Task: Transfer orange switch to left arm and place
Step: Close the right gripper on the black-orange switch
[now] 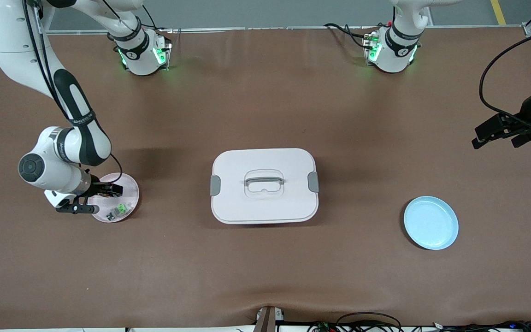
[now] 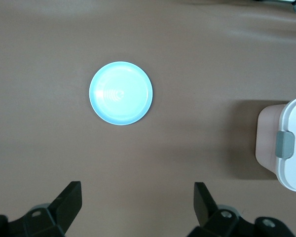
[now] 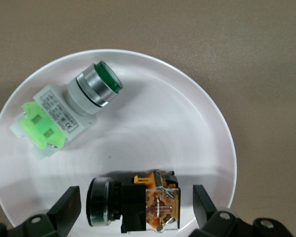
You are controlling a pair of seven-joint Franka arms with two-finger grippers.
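Note:
The orange switch [image 3: 138, 205] lies on its side on the pink plate [image 1: 129, 184], which also shows in the right wrist view [image 3: 153, 133]. My right gripper [image 3: 136, 197] is low over the plate [image 1: 102, 197], open, with one finger on each side of the switch and a small gap to each. In the front view the switch is mostly hidden under that gripper. My left gripper [image 1: 498, 135] waits open and empty [image 2: 138, 195], high over the table at the left arm's end. The white box [image 1: 264, 184] stands shut in the table's middle, between the two plates.
A green-and-silver part [image 1: 120, 210] lies on the same pink plate, beside the switch [image 3: 69, 113]. A blue plate [image 1: 430, 222] sits bare toward the left arm's end, also in the left wrist view [image 2: 121, 93]. The box's edge shows there too [image 2: 293, 143].

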